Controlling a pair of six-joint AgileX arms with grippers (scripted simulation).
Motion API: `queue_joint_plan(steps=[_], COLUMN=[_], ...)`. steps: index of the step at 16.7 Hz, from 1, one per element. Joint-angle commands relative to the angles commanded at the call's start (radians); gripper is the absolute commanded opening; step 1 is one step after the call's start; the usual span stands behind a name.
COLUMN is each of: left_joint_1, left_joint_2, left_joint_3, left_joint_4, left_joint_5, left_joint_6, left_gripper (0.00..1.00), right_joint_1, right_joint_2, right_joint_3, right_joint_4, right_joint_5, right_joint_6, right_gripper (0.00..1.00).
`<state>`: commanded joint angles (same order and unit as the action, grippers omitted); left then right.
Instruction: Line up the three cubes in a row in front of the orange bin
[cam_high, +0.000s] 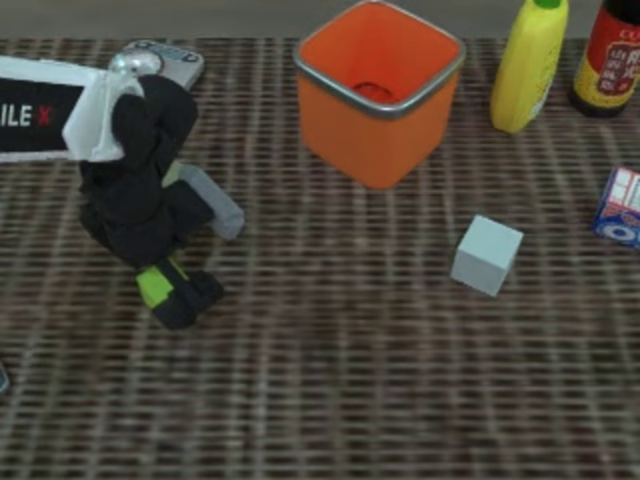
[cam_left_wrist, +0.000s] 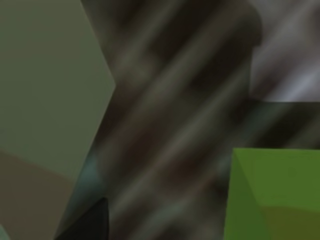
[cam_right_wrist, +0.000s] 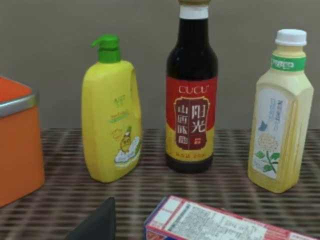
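Note:
The orange bin (cam_high: 380, 90) stands at the back centre, and its edge (cam_right_wrist: 17, 145) also shows in the right wrist view. The pale grey-blue cube (cam_high: 487, 255) lies in front of it, to the right. My left gripper (cam_high: 170, 300) is low over the mat at the left, open. The lime-green cube (cam_high: 152, 285) (cam_left_wrist: 275, 195) sits just by one side of it, right beside the dark finger (cam_left_wrist: 92, 222) as seen from above. The beige cube (cam_left_wrist: 45, 85) fills one side of the left wrist view; the arm hides it from above. My right gripper is parked at the far right; one finger (cam_right_wrist: 100, 222) shows.
A yellow bottle (cam_high: 528, 65) and a dark sauce bottle (cam_high: 610, 55) stand at the back right. A pale juice bottle (cam_right_wrist: 280, 115) is beside them. The blue-and-white printed box (cam_high: 620, 205) lies at the right edge. A flat grey device (cam_high: 165, 60) lies behind the left arm.

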<state>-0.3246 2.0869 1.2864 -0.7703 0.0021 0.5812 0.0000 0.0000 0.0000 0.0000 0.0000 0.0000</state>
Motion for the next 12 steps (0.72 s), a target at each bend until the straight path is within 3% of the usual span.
queue_joint_plan(steps=[2, 12], left_joint_1=[0.000, 0.000], left_joint_2=[0.000, 0.000], left_joint_3=[0.000, 0.000], left_joint_4=[0.000, 0.000], left_joint_5=[0.000, 0.000], left_joint_6=[0.000, 0.000], left_gripper=[1.00, 0.25], right_joint_1=[0.000, 0.000], right_joint_2=[0.000, 0.000], right_joint_3=[0.000, 0.000], right_joint_4=[0.000, 0.000], right_joint_5=[0.000, 0.000], right_joint_6=[0.000, 0.000], right_gripper=[1.00, 1.00])
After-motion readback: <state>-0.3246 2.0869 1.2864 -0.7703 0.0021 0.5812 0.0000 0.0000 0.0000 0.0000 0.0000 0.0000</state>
